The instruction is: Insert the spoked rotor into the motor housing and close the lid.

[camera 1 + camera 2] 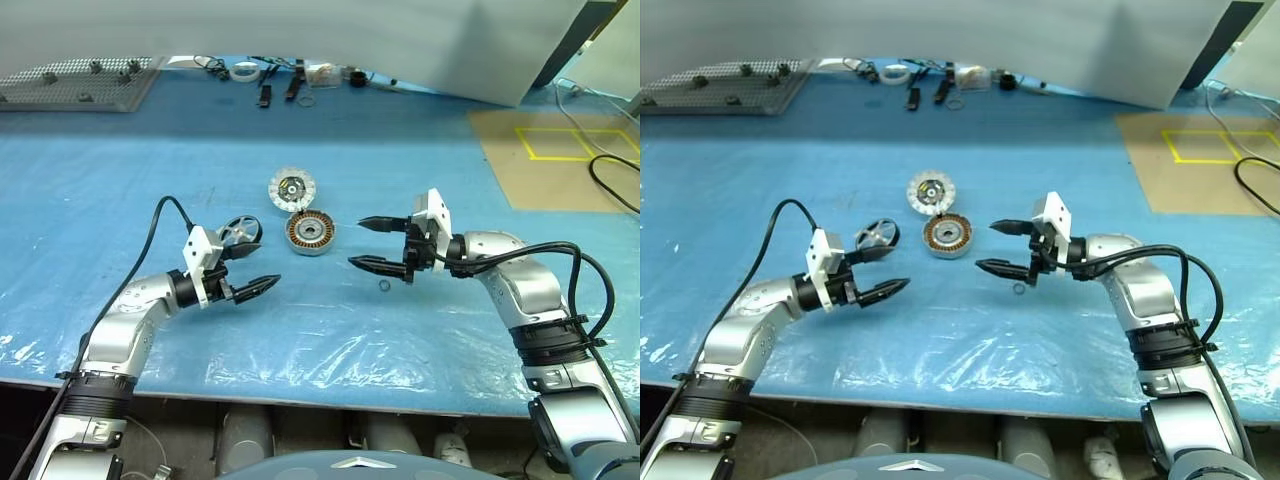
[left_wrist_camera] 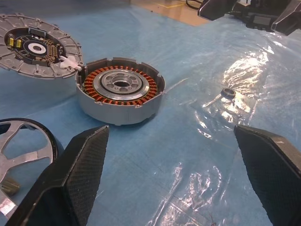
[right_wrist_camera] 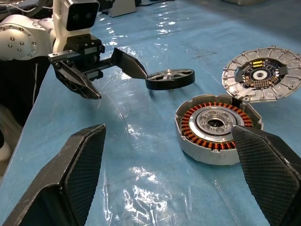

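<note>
**Rotor not picked yet, both sets of fingers wide and empty**

Nearest the robot: left gripper (image 1: 252, 268) and right gripper (image 1: 367, 243) hover over the blue plastic-covered bench (image 1: 120, 190), fingers spread wide, nothing held. They face each other across the parts.

A small dark ring (image 1: 384, 286) lies loose on the film just beside the right gripper. Looks like a bearing or a washer; can't tell which.

The spoked rotor (image 1: 241, 231) sits just beside the left gripper's upper finger, one edge lifted off the bench. Judging by the build: thin black rim, a few metal spokes, small hub. Probably light and stiff, smooth rim, so it could slip. I'd pinch across the rim or take one spoke, not the hub. If it is magnetic it may snap towards the stator, so lower it slowly.

Next out, the motor housing (image 1: 309, 233) lies open side up, copper windings round a centre hub. Likely the heaviest piece and should stay put. Keep fingers off the windings, as the wire is easily damaged.

Furthest, the lid (image 1: 291, 189) lies touching the housing's far edge, inner face up, circuit board showing. Grip it by the metal edge only.

No brand, label or readable text on any part.
</note>
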Tool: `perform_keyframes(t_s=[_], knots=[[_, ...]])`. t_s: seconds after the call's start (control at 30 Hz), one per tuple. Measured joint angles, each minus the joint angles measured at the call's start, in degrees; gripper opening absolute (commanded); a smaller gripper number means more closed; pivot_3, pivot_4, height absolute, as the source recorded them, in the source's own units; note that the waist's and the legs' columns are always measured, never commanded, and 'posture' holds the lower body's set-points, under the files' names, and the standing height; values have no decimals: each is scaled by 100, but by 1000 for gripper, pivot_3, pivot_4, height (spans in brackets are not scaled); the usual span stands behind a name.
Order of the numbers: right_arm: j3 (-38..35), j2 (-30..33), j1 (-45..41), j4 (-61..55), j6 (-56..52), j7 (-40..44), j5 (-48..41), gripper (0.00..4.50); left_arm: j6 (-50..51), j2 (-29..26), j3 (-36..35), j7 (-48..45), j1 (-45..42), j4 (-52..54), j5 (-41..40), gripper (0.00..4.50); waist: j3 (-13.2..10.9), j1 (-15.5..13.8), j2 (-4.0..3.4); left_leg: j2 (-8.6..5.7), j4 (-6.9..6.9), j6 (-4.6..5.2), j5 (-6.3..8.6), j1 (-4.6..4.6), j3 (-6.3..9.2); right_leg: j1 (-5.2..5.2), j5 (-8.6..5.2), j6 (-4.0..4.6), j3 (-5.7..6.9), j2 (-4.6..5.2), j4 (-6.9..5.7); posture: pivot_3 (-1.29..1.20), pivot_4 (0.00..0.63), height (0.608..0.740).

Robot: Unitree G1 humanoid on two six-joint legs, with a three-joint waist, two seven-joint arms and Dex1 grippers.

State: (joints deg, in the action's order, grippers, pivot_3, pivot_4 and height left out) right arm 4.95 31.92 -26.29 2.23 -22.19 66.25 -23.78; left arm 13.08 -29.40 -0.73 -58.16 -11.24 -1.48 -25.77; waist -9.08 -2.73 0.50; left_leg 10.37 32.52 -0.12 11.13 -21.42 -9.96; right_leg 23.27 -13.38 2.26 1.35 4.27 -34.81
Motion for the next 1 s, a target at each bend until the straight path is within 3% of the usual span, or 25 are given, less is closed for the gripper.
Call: perform_keyframes(t_s=[0.2, 0.53, 0.83, 1.0], knots=[[36, -23, -163, 184, -1, 65, 26, 4492, 47, 2, -115, 62, -25, 7, -42, 4500, 0, 12, 0, 1, 5, 0, 0, 0, 0, 0, 0, 1, 0, 0, -4, 0, 150, 740], [419, -570, -2047, 1095, -508, 457, 44, 4492, 293, -12, -238, 180, 29, 215, -222, 4500, 0, 18, 0, 9, 14, 0, 0, -9, -4, 7, 2, 9, 6, -2, -10, 0, 150, 740], [1467, -851, -3965, 2661, -605, 1198, 968, 4492, 382, -16, -384, 367, 271, 466, -230, 4500, 0, 9, 0, 17, 22, 0, 0, -22, -3, 13, -1, 15, 15, -3, -13, 0, 150, 740], [2030, -1149, -4343, 3669, 106, 1633, 1672, 4492, 441, 106, -378, 576, 396, 743, -236, 4500, 0, 12, 0, 21, 27, 1, 1, -28, -4, 15, -2, 18, 17, -2, -14, 0, 150, 740]])
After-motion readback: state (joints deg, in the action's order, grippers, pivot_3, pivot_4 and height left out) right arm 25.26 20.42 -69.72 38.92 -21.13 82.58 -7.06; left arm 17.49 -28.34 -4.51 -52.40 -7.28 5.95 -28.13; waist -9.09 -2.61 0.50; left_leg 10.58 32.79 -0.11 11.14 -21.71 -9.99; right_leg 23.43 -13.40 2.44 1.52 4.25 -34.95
